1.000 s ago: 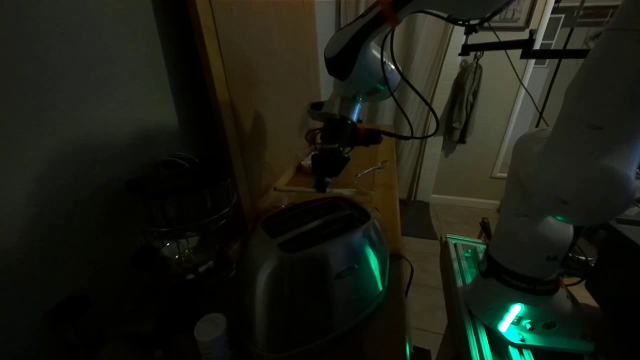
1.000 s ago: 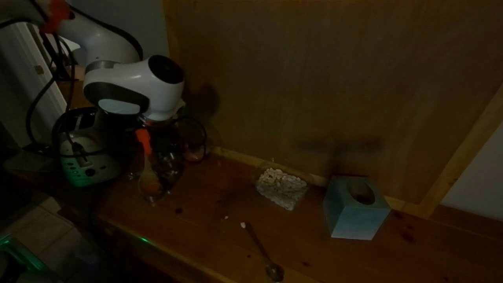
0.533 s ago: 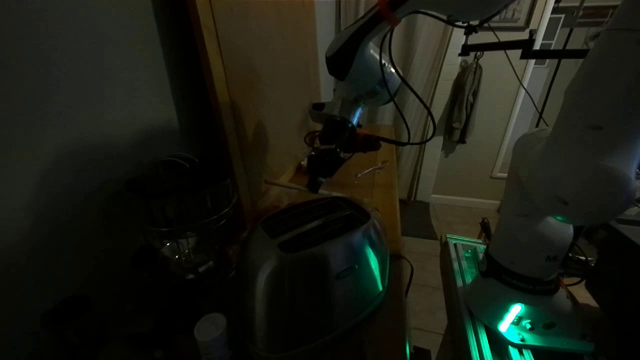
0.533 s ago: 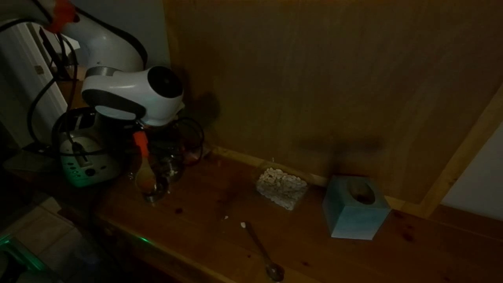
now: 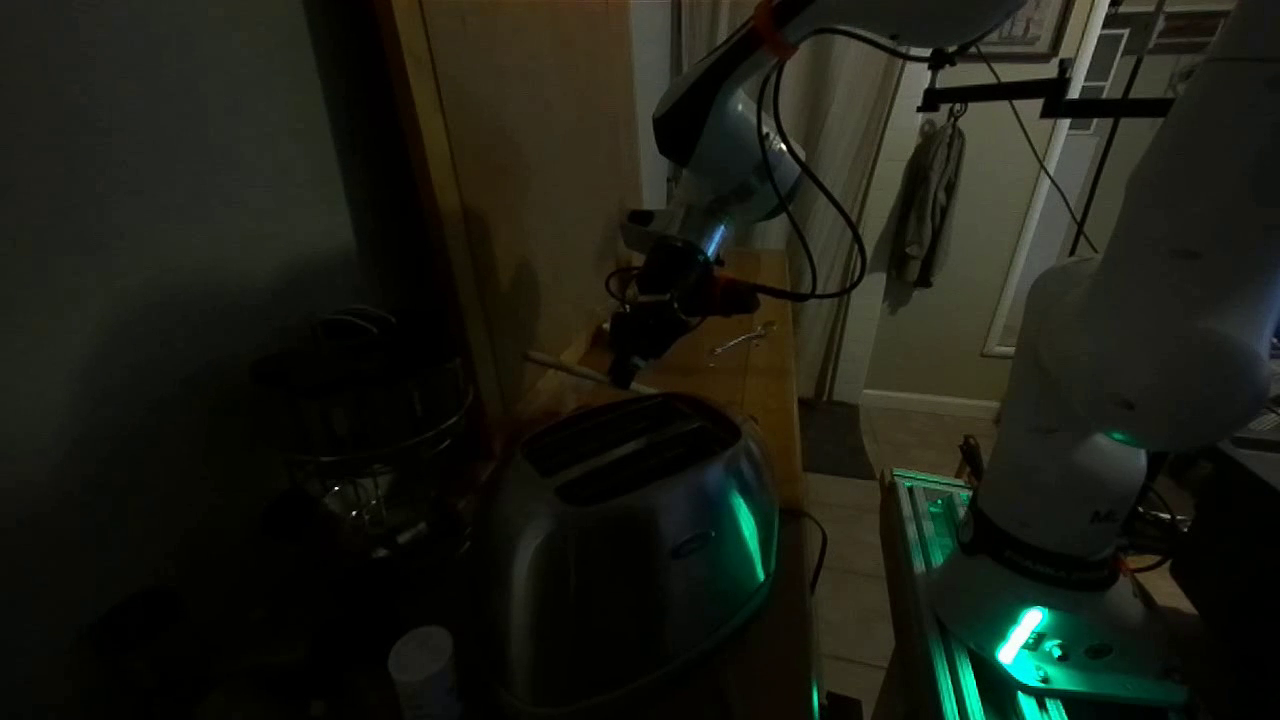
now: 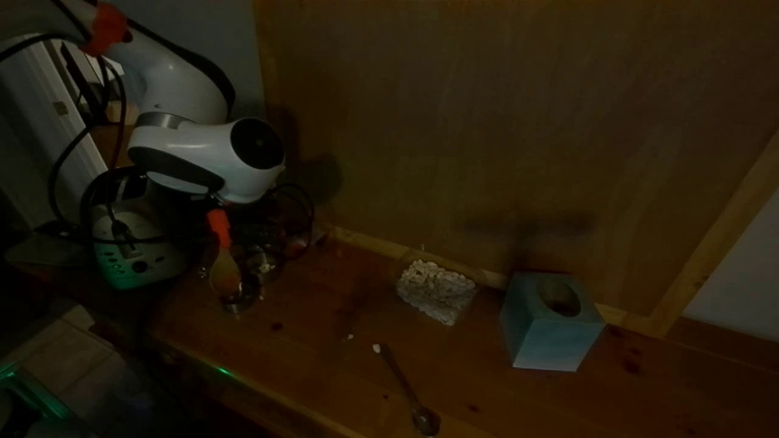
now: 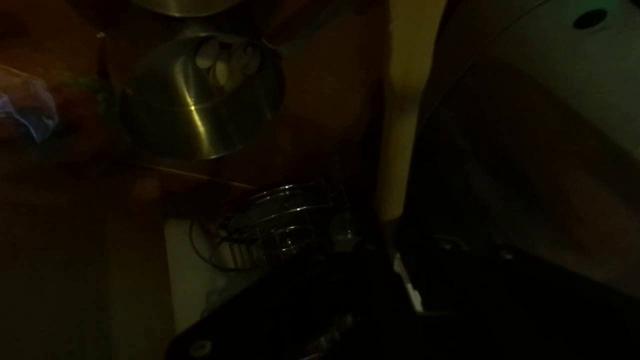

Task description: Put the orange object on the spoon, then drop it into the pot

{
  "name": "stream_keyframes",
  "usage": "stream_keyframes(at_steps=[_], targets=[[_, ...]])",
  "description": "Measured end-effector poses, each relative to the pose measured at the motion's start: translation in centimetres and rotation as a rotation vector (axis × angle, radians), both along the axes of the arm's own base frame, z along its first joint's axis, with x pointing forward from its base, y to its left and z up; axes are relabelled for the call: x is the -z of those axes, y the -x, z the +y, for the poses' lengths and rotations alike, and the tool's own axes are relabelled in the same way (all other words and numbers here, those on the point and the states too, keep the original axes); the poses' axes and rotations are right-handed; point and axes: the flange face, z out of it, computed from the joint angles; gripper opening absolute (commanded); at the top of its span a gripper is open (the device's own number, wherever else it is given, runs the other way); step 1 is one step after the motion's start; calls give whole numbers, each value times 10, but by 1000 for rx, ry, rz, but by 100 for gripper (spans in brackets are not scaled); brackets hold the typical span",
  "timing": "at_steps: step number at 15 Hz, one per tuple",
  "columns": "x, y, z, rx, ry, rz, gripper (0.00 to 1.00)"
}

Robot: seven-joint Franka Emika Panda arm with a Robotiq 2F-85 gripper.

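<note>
Gripper [image 5: 624,372] clamped on wooden spoon [image 7: 406,100]; orange object [image 6: 229,281] apparently loaded, left in an exterior view; drop into metal pot [image 7: 200,125] pending.

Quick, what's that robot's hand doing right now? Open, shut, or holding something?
Gripper: closed, holding the wooden spoon by its handle.

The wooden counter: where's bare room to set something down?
It's dim, but the counter looks bare between the loose spoon and tissue box, and past that box, away from the heap of white bits. It's crowded near the toaster: metal pots, plus the wooden spoon in the robot's gripper.
</note>
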Motion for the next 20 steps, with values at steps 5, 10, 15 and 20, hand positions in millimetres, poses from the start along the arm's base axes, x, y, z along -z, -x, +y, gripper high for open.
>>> stream_keyframes(at_steps=[5, 10, 15, 20], targets=[[3, 1, -3, -9, -15, -23, 6], [3, 5, -6, -24, -53, -36, 6], [3, 8, -9, -40, -69, -55, 6], [3, 9, -13, -28, -101, -78, 6]])
